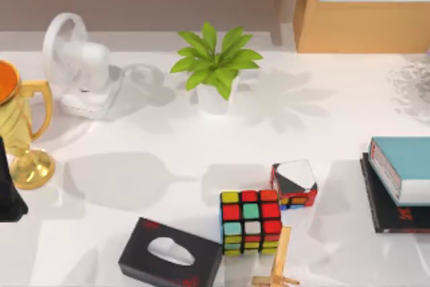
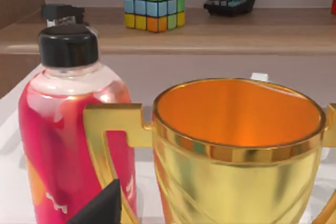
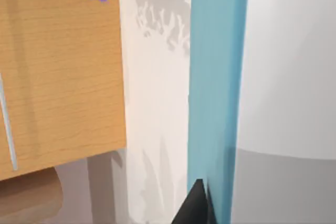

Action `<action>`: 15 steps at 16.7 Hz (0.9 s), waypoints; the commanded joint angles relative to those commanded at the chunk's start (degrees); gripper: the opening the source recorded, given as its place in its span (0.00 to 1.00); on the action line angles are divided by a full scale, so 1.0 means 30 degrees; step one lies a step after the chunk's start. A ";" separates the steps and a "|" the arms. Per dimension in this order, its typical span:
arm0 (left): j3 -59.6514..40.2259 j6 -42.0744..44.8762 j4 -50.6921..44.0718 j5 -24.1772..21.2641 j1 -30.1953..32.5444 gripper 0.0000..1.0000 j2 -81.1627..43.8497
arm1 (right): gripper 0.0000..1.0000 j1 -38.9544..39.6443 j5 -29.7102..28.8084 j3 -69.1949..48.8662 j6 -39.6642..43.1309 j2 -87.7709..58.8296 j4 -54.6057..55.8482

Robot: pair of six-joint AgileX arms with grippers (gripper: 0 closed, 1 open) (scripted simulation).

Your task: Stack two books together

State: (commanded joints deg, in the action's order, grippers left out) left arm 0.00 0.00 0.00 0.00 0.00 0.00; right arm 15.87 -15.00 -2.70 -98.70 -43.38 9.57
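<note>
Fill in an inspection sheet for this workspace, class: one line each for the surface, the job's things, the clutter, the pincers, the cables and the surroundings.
Surface: white table, glossy, with shadows.
Job's things: teal book is held just over the black book at the table's right edge; not yet set down.
Clutter: tissue box, Rubik's cube, small multicoloured block, wooden stand, potted plant, white fan, gold trophy, red bottle.
Pincers: left pincer beside the trophy; right pincer holding the teal book; whether the left one is open cannot be told.
Cables: nothing seen.
Surroundings: wooden cabinet, wooden shelf with a second cube and a calculator.
</note>
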 joint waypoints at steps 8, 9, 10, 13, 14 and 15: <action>0.0000 0.0000 0.0000 0.0000 0.0000 1.00 0.0000 | 0.38 -0.0006 0.0004 0.0000 0.0004 -0.0030 0.0032; 0.0000 0.0000 0.0000 0.0000 0.0000 1.00 0.0000 | 0.45 -0.0006 0.0004 0.0000 0.0004 -0.0030 0.0032; 0.0000 0.0000 0.0000 0.0000 0.0000 1.00 0.0000 | 0.53 -0.0006 0.0004 0.0000 0.0004 -0.0030 0.0032; 0.0000 0.0000 0.0000 0.0000 0.0000 1.00 0.0000 | 0.75 -0.0006 0.0004 0.0000 0.0004 -0.0030 0.0032; 0.0000 0.0000 0.0000 0.0000 0.0000 1.00 0.0000 | 0.83 -0.0006 0.0004 0.0000 0.0004 -0.0030 0.0032; 0.0000 0.0000 0.0000 0.0000 0.0000 1.00 0.0000 | 0.90 -0.0006 0.0004 0.0000 0.0004 -0.0030 0.0032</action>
State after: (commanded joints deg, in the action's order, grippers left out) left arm 0.00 0.00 0.00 0.00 0.00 0.00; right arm 15.86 -14.99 -2.70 -98.69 -43.47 9.67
